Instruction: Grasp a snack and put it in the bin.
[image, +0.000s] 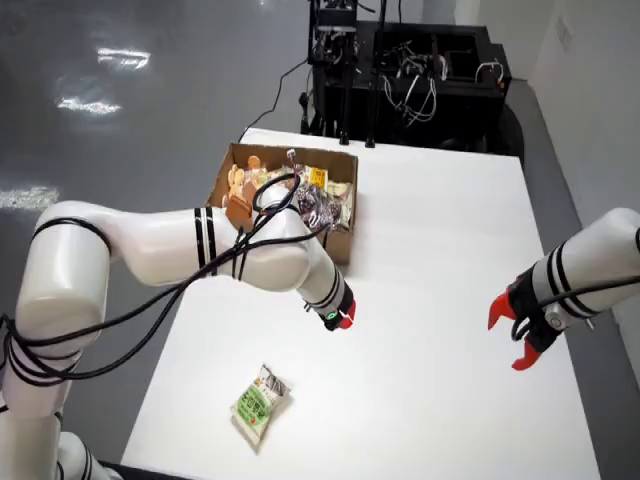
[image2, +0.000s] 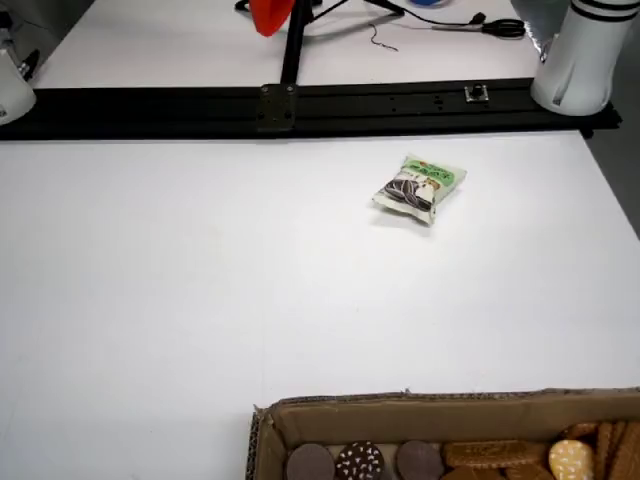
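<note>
Well below the gripper, seemingly shut, lies the snack.

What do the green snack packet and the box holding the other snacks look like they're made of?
Green snack packet: likely thin plastic film, glossy, judging by its puffed, crimped, printed look. Box: brown corrugated cardboard, matte; the view across the table shows its fluted cut edge.

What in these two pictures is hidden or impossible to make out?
- Working gripper, view from above: its own wrist hides the jaws; open or shut is unclear.
- Brown cardboard box: the white arm covers part of its contents from above; the bottom edge crops it in the low table view.
- Green-and-white snack packet: print too small.
</note>
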